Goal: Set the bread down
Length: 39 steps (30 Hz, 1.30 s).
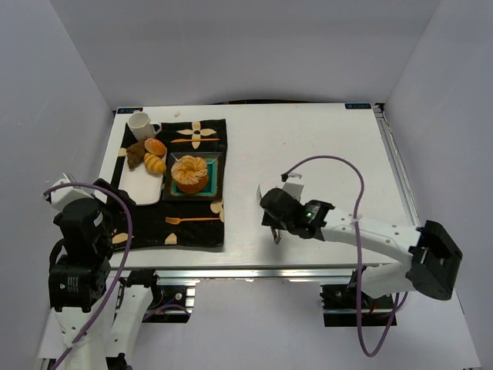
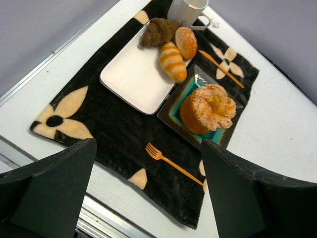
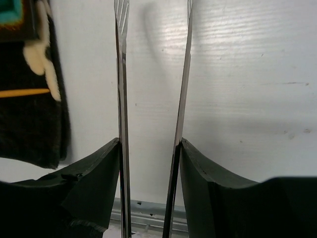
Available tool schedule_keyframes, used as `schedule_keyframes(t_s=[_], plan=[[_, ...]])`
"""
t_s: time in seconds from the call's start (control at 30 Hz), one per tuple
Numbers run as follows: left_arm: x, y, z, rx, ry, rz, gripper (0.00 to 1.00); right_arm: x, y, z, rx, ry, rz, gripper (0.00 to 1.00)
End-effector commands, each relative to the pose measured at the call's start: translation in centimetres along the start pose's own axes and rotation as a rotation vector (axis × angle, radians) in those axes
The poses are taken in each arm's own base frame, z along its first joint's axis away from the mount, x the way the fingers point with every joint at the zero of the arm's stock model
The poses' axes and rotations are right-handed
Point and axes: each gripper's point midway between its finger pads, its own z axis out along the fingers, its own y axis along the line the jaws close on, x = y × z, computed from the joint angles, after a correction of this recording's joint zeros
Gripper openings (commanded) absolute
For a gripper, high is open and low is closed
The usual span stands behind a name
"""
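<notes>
The bread (image 1: 189,173) is a large orange-tan bun with a pale ridged top. It sits on a teal square plate (image 1: 212,188) on the black flowered mat, and shows in the left wrist view (image 2: 208,106). My left gripper (image 1: 71,190) is open and empty, at the table's near left corner, well short of the bread; in its wrist view (image 2: 147,145) the jaws stand wide apart. My right gripper (image 1: 276,210) holds metal tongs (image 3: 121,74) over bare table right of the mat. The tongs' two arms stand apart with nothing between them.
A white rectangular plate (image 2: 131,79) left of the bread carries a croissant (image 2: 172,61), a striped roll (image 2: 157,30) and a small bun (image 2: 186,42). A white mug (image 1: 142,124) stands behind it. An orange fork (image 2: 173,163) lies on the mat's near side.
</notes>
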Motion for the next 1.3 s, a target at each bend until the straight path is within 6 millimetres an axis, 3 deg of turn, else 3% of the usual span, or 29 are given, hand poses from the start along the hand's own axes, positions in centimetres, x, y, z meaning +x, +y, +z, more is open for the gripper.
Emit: schedule_keyframes(t_s=[0.0,0.13,0.33,0.47,0.8,0.9,1.03,1.1,1.2,1.27], plan=[[-0.1,-0.7,-0.4,0.041,-0.006,-0.040,0.98,-0.5,1.2,0.6,0.031,-0.076,0.043,0.55],[0.2,-0.6,-0.8,0.055,-0.004,-0.055,0.98,0.5,2.0,2.7,0.055,-0.061,0.006,0.57],[0.7,-0.2,-1.2,0.055,0.002,-0.056,0.98,3.6,3.3,5.6,0.057,0.017,-0.038,0.58],[0.8,0.2,-1.3,0.043,0.002,-0.041,0.98,5.1,4.1,6.7,0.038,0.050,-0.064,0.58],[1.1,0.5,-1.1,0.034,0.008,-0.029,0.98,6.5,6.3,8.0,0.030,0.079,-0.111,0.63],[1.2,0.5,-1.1,0.034,0.005,-0.030,0.98,6.5,6.2,8.0,0.038,0.080,-0.113,0.65],[1.3,0.5,-1.0,0.032,0.008,-0.027,0.98,6.0,6.3,7.5,0.044,0.070,-0.112,0.83],[1.4,0.6,-1.0,0.031,0.009,-0.027,0.98,5.6,6.3,7.0,0.047,0.059,-0.117,0.87],[1.4,0.7,-1.1,0.029,0.010,-0.026,0.98,3.5,6.9,5.2,0.032,0.020,-0.127,0.89],[1.3,0.8,-1.2,0.025,0.010,-0.020,0.98,1.0,7.5,2.8,0.004,-0.025,-0.133,0.89]])
